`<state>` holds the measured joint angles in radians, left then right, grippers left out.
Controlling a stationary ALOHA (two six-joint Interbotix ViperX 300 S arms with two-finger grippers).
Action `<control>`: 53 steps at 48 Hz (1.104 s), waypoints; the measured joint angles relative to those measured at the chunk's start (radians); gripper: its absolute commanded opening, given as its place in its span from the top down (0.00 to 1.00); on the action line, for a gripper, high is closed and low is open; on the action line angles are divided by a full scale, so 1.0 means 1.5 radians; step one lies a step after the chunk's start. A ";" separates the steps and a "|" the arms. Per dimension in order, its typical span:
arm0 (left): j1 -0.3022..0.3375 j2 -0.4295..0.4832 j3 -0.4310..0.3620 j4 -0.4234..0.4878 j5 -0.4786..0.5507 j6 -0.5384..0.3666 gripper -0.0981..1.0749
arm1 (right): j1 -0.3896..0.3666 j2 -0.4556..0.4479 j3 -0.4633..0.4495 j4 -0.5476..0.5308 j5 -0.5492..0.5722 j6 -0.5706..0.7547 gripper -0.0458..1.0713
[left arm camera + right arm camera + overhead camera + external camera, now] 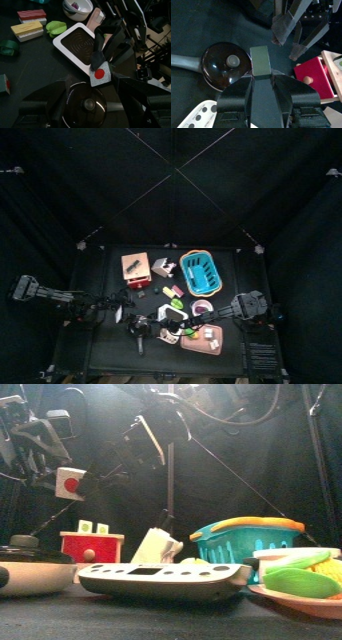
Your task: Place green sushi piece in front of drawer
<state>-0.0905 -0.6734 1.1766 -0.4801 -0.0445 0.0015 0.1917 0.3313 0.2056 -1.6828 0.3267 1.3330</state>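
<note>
The green sushi piece point(260, 61), a dark green slab, stands upright between the jaws of my right gripper point(260, 74), which is shut on it above the table. Beyond it to one side is the drawer point(314, 77), tan with a red front, which also shows at the table's back left point(134, 266) and low on the left in the front view point(91, 544). My left gripper point(288, 46) hangs open and empty just behind the held piece. The held piece has a white end with a red dot point(100, 75).
A black pan with a lid point(228, 62) lies near the front left. Beside it is a white toy cooktop. The blue basket point(201, 273) stands right of the drawer, and a pink plate point(314, 602) of toy food sits at front right. More toy food pieces point(27, 31) lie mid-table.
</note>
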 measured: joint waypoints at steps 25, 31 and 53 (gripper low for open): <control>0.002 -0.045 0.066 0.077 0.058 0.004 0.09 | -0.162 -0.001 0.009 0.149 -0.240 0.001 0.39; 0.002 -0.047 0.081 0.093 0.065 0.002 0.09 | -0.206 0.000 0.008 0.153 -0.328 0.001 0.39; 0.024 -0.048 0.088 0.095 0.065 0.002 0.09 | -0.253 0.101 -0.044 0.108 -0.410 0.002 0.39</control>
<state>-0.0552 -0.7455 1.3085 -0.3375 0.0537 0.0046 -0.1871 0.4832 0.1396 -1.5202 -0.2884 1.3361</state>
